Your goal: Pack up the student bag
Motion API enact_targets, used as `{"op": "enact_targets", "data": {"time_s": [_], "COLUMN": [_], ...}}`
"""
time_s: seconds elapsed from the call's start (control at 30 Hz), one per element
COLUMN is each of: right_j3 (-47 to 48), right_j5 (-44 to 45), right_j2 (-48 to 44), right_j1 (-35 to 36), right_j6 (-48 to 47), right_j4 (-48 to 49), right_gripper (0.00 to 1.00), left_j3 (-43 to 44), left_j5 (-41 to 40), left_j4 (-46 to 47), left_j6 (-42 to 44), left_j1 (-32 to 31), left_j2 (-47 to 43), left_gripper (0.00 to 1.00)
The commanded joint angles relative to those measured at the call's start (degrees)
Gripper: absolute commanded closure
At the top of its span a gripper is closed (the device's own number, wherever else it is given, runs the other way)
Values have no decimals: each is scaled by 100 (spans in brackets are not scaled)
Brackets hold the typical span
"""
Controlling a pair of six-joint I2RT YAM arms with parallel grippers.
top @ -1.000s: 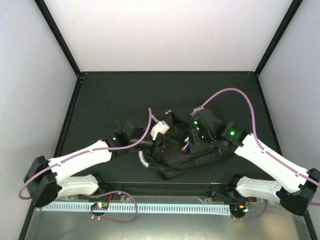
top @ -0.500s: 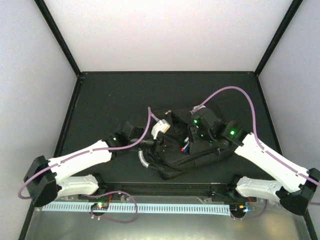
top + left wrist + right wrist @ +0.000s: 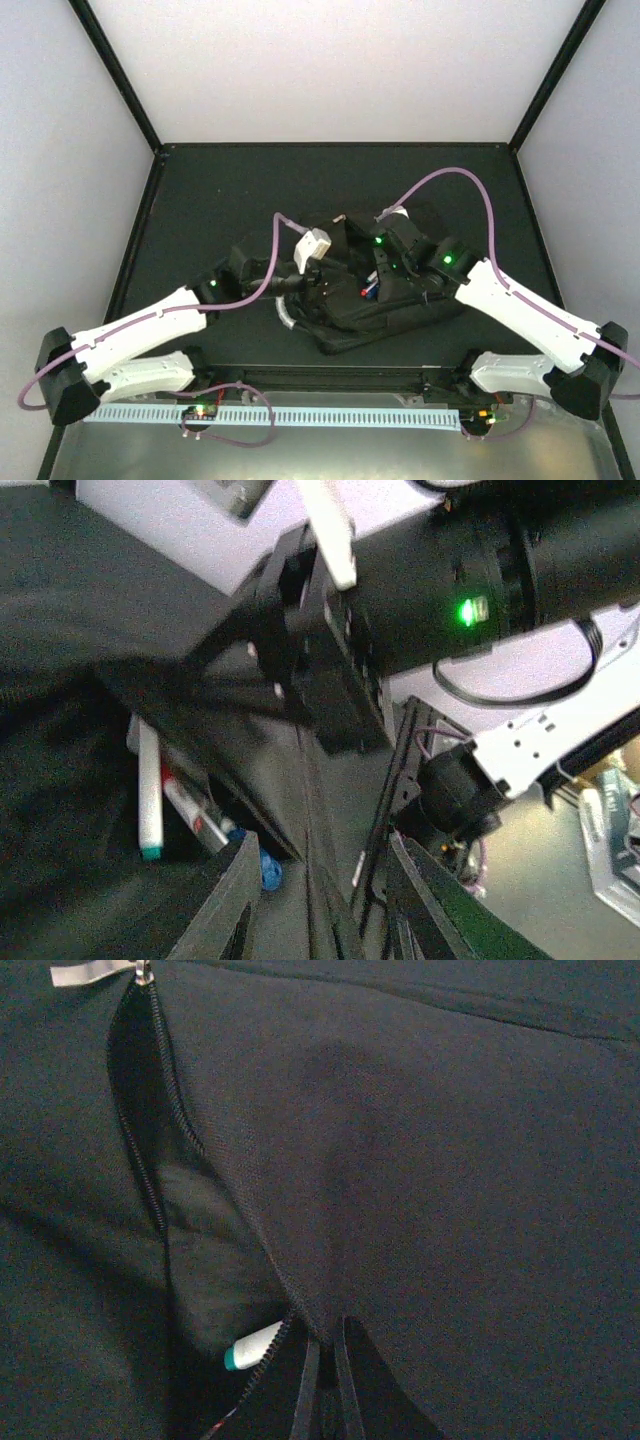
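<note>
The bag [image 3: 385, 315] lies mid-surface [image 3: 220, 200] near the arms, pens [image 3: 150, 790] already in its unzipped pocket [image 3: 190, 1220]; the open left tool [image 3: 320, 910] holds nothing, the right tool [image 3: 322, 1380] is pinched on the zip edge, so zipping likely remains.

The large black fabric backpack [image 3: 400, 300] is plain black with no pattern, and its curved handle [image 3: 285, 318], left of centre in the top view, is pale grey. At lower left of the left wrist view show a white marker with a teal cap [image 3: 149, 800], a red-and-white pen [image 3: 190, 815] and a small blue object [image 3: 268, 872]. Thin purple cables [image 3: 470, 185] cross white plastic arm links [image 3: 150, 325]. Small indicator lights [image 3: 449, 259] glow green, and the flat table mat [image 3: 250, 190] is matte black.
</note>
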Motion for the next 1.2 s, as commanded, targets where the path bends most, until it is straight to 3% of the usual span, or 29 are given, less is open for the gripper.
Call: {"op": "enact_targets", "data": {"time_s": [0.0, 0.13, 0.3, 0.43, 0.7, 1.17], "right_j3": [148, 165, 103, 151, 21, 121], "right_j5": [127, -89, -246, -192, -200, -330], "right_j2": [-180, -293, -469, -562, -588, -517], "right_j1": [29, 30, 29, 25, 29, 25], "right_j6": [-27, 46, 36, 57, 98, 34], "right_j4": [407, 310, 318, 225, 224, 266], "right_gripper": [98, 98, 98, 98, 98, 98], "left_j3": [996, 963, 970, 906, 946, 1430], "left_j5": [266, 711, 863, 731, 214, -125], "left_j4": [-934, -855, -635, -843, -1166, -1381], "left_j6": [939, 911, 1576, 2180, 2433, 2454], "left_j1": [-22, -88, -208, -263, -525, -510], "left_j2": [645, 1066, 1227, 1231, 1503, 2439], "left_gripper": [63, 63, 56, 50, 49, 67]}}
